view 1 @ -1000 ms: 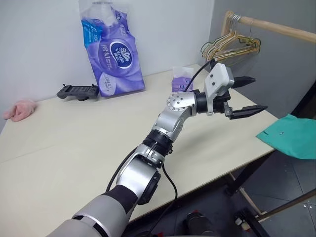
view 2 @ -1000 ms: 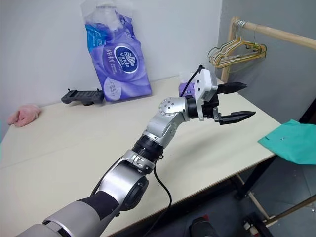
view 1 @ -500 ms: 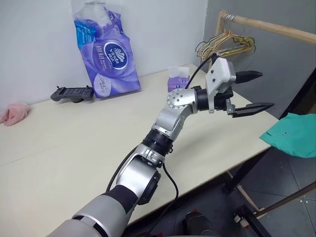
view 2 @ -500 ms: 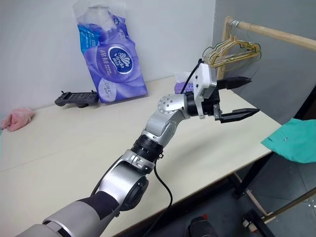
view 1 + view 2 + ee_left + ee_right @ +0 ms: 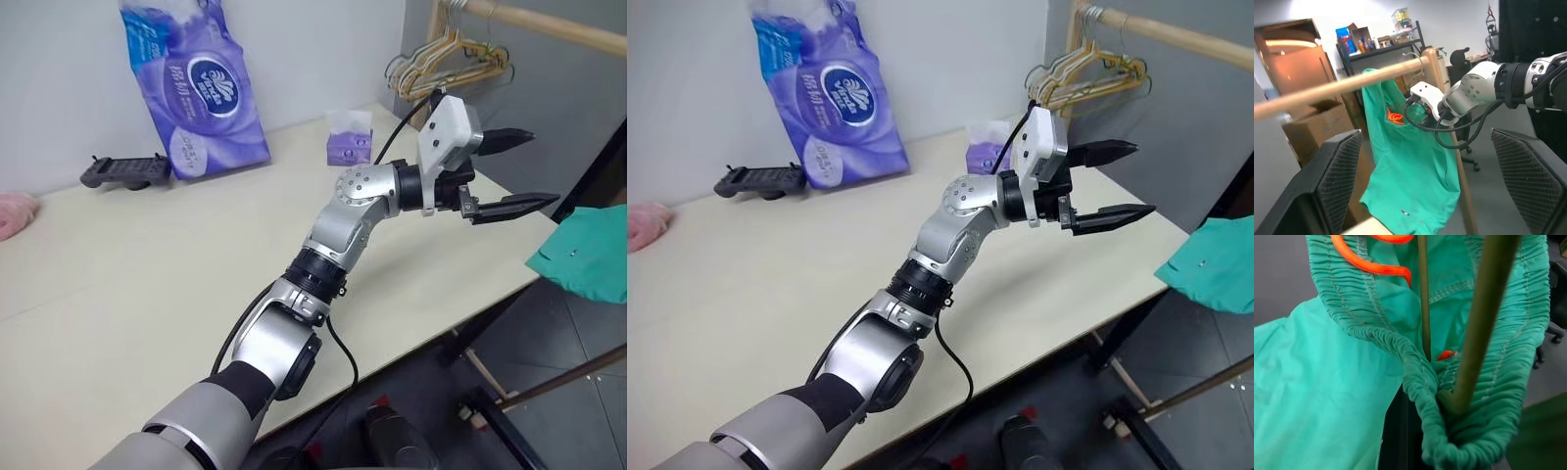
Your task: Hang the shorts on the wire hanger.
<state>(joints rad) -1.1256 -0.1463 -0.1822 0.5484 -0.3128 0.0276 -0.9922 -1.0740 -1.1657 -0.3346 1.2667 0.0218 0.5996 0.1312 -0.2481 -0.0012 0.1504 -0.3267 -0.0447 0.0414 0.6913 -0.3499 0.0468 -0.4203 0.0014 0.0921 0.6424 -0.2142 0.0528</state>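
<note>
The teal-green shorts (image 5: 1410,166) hang beside the wooden rail with their orange drawstring (image 5: 1395,116) at the top. My right gripper (image 5: 1418,105) is shut on their gathered waistband (image 5: 1415,377). In the right wrist view the thin wire hanger (image 5: 1423,293) runs through the waist opening, and a second, blurred olive bar (image 5: 1479,323) crosses close by. A corner of the shorts (image 5: 588,255) shows past the table's right edge. My left gripper (image 5: 544,166) is open and empty. It points right over the table's far right corner, level with the shorts and apart from them.
A wooden rail (image 5: 549,20) carries a bunch of pale hangers (image 5: 451,69) behind my left gripper. On the beige table (image 5: 147,284) stand a purple tissue pack (image 5: 196,88), a small tissue box (image 5: 350,145), a black controller (image 5: 122,171) and a pink cloth (image 5: 12,215).
The camera has swung right and down, so the whole scene has shifted. My left gripper has risen slightly and stays open. The corner of the shorts has lifted a little.
</note>
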